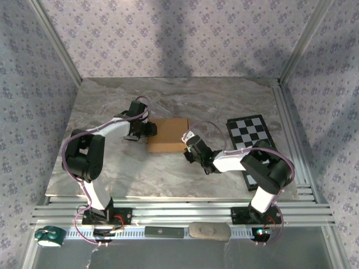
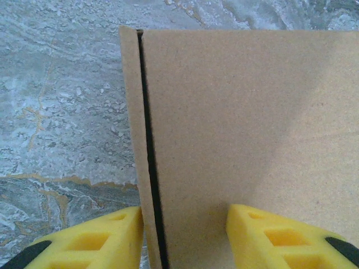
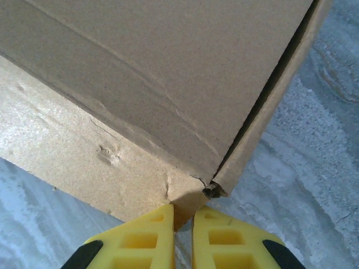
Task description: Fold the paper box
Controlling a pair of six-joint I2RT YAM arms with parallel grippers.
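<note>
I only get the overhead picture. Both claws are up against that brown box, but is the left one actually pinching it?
Observer: Not as far as its wrist camera shows. The left claw stands open, with its yellow fingers on either side of the paper box edge, where a dark slit runs.
Operator: And the right one?
Observer: The right claw is all but closed, with its tips right at a creased corner of the box.
</note>
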